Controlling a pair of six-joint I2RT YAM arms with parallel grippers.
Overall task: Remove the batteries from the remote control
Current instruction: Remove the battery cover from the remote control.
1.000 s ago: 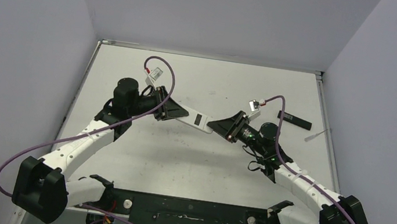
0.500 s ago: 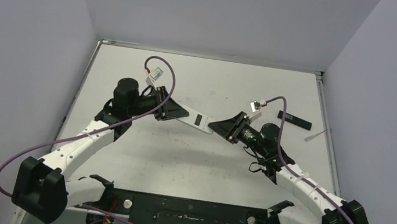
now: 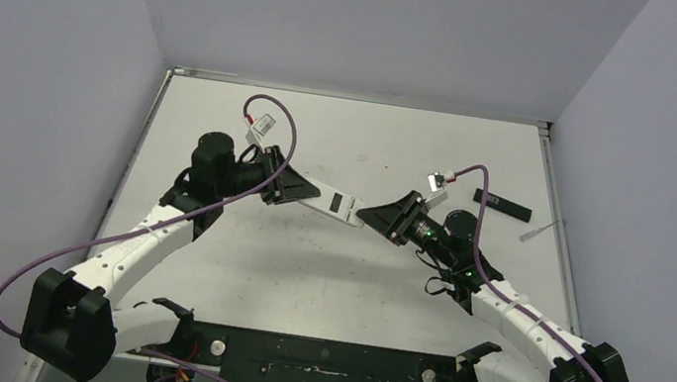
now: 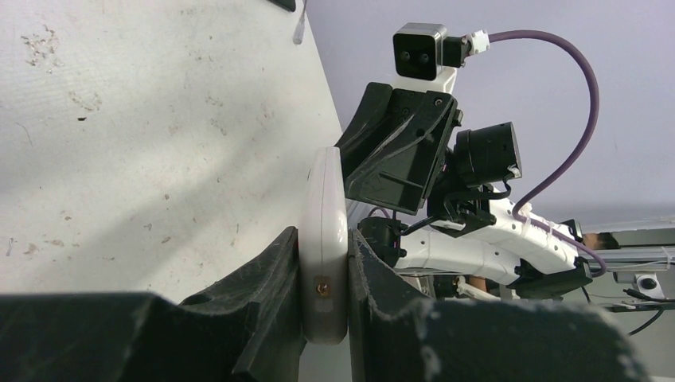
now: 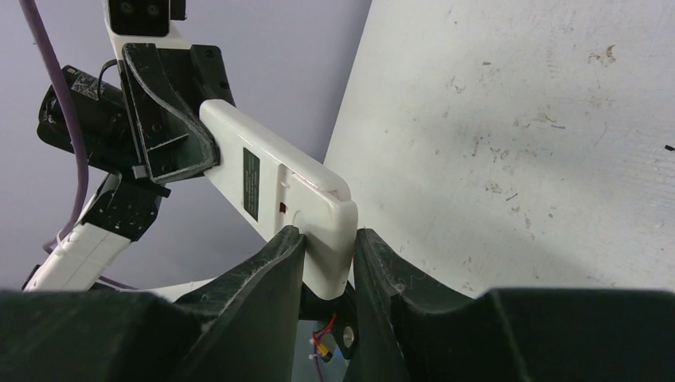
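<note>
The white remote (image 3: 334,205) hangs as a bar over the middle of the table (image 3: 322,279). The left gripper (image 3: 307,190) is clamped on its 9 o'clock end and the right gripper (image 3: 366,218) pinches its 3 o'clock end, so the 2 arms and the remote fence off the centre. Toward 12 o'clock, bare surface runs to the back wall (image 3: 368,25). Toward 6 o'clock, bare surface lies between the forearms down to the black base rail (image 3: 320,368). At 2 o'clock a black bar (image 3: 502,205) and a small white piece (image 3: 533,233) lie near the right edge, perhaps just short of the rim. Side walls close 9 and 3 o'clock. A purple cable (image 3: 275,117) loops over the left wrist at 11 o'clock
</note>
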